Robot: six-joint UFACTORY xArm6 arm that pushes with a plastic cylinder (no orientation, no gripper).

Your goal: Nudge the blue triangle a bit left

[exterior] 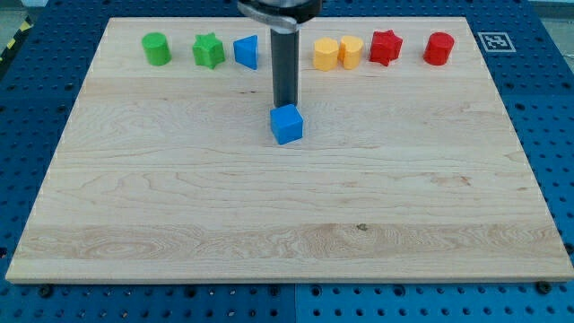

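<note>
My tip [285, 102] (a bare rod, holding nothing) touches the blue cube's [287, 124] far side, while the blue triangle [247, 51] waits near the board's top edge. Risk: the triangle could bump the green star [208, 50] beside it. The wooden board [179, 215] lies on blue pegboard [556, 135].

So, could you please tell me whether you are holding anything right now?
Nothing is held. My tip has no gripper; it stands against the blue cube's far side, right of the blue triangle.
</note>
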